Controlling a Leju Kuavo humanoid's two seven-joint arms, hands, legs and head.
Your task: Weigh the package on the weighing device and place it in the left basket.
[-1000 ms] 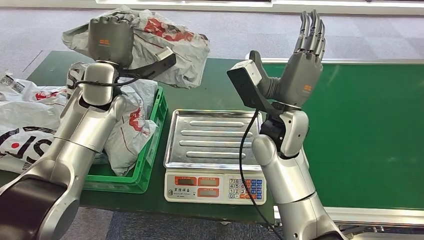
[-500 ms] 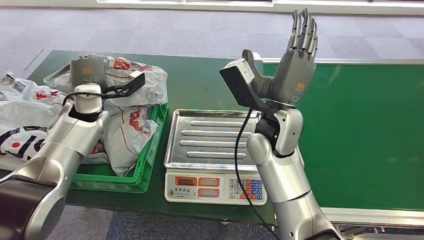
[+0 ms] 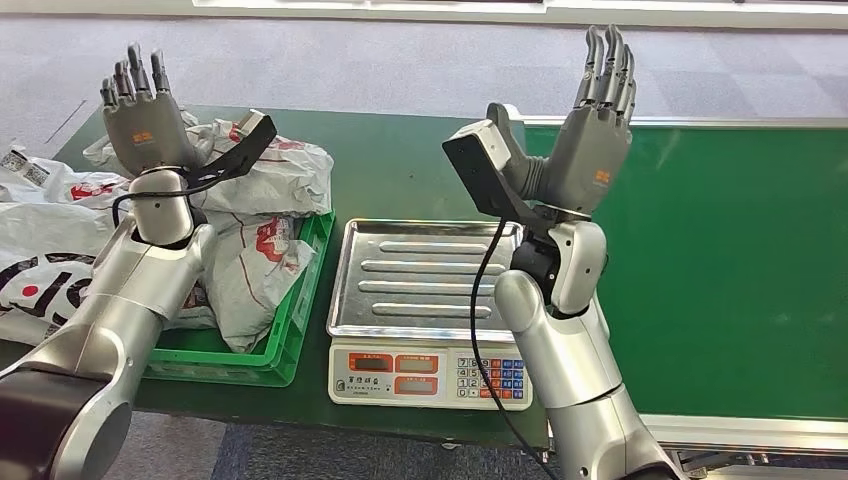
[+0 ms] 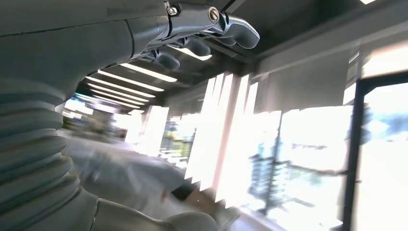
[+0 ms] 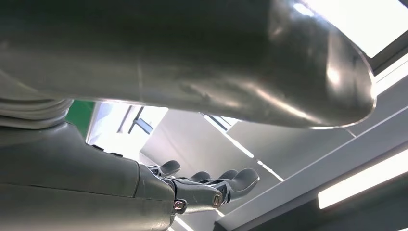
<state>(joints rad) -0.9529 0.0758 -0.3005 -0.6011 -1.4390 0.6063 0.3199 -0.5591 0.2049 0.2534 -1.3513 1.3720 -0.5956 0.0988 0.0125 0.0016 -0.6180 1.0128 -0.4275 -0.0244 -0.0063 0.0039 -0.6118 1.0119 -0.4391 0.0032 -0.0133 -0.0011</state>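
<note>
A crumpled white package (image 3: 268, 170) with red print is lying atop two similar bags in the one green basket (image 3: 300, 310) near the table's left edge, beside the one scale (image 3: 430, 300). The left hand (image 3: 145, 125) is hovering just beside it, fingers spread, holding nothing; the right hand (image 3: 595, 130) is raised, equally spread and bare.

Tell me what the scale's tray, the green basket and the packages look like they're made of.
Scale tray: likely stainless steel, shiny, pressed ribs. Green basket: apparently moulded plastic, slotted wall. Package on top: thin plastic mailer film, crinkled, glossy, red print.
</note>
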